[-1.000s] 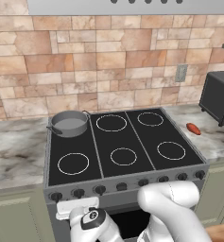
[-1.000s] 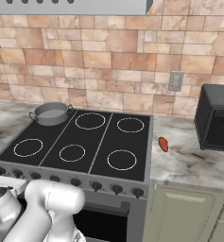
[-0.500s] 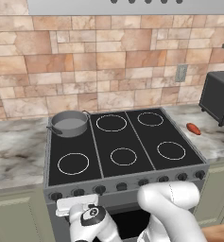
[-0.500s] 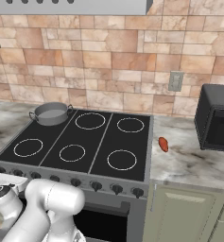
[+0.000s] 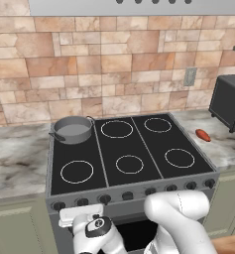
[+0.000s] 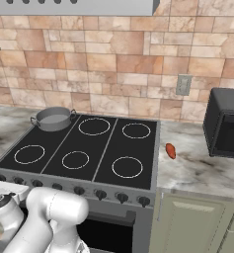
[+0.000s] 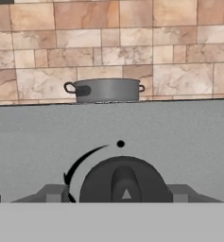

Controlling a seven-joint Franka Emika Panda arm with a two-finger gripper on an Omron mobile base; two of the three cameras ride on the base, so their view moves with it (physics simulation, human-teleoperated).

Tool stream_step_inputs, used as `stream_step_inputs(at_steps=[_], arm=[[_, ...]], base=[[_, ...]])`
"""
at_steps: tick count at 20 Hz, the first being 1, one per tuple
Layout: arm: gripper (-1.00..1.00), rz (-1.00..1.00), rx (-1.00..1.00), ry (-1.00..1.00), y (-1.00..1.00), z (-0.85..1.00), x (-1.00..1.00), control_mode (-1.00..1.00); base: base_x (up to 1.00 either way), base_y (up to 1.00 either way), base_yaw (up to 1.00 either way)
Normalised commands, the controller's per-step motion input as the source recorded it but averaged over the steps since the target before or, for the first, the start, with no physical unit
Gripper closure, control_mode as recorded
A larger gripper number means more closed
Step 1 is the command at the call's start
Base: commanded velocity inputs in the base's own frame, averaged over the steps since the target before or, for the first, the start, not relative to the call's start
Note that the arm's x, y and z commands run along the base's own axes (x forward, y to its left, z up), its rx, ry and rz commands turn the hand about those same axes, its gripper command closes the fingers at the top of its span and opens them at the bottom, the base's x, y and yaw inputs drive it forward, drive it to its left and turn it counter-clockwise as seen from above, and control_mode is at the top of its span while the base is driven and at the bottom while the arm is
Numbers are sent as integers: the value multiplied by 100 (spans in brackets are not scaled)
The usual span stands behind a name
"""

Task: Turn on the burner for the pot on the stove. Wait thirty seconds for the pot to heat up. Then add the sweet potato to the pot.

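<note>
The grey pot (image 5: 73,130) (image 6: 53,119) (image 7: 106,90) sits on the back left ring of the stove (image 5: 139,144) (image 6: 108,143). On the marble counter right of the stove lies the orange-red sweet potato (image 5: 203,135) (image 6: 171,150). My gripper (image 7: 116,194) is low against the stove's front panel, near the left end of the knob row. Its fingers (image 7: 52,194) flank a black knob (image 7: 124,179) closely, with a narrow gap left on the left side. The jaws are open and hold nothing. The white hand (image 5: 89,223) shows just below the knobs.
A dark microwave (image 5: 230,101) (image 6: 227,123) stands on the counter at the far right. A brick wall with an outlet (image 6: 183,84) backs the stove, under a grey hood. More black knobs (image 5: 149,191) line the panel to the right.
The jaws have narrowed around the knob. The hand has edged slightly up toward the panel. The pot and sweet potato stay in place.
</note>
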Motion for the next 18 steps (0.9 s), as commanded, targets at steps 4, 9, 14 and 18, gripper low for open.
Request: stream_step_inputs(at_steps=[4,9,14,18], arm=[[100,0,0,0,0,0,0,-100],[100,1,0,-1,0,0,0,-100],[100,6,-3,0,0,0,-1,-100],[100,9,-9,3,4,-6,0,-100]], base=[[0,0,0],[0,0,0],[0,0,0],[0,0,0]])
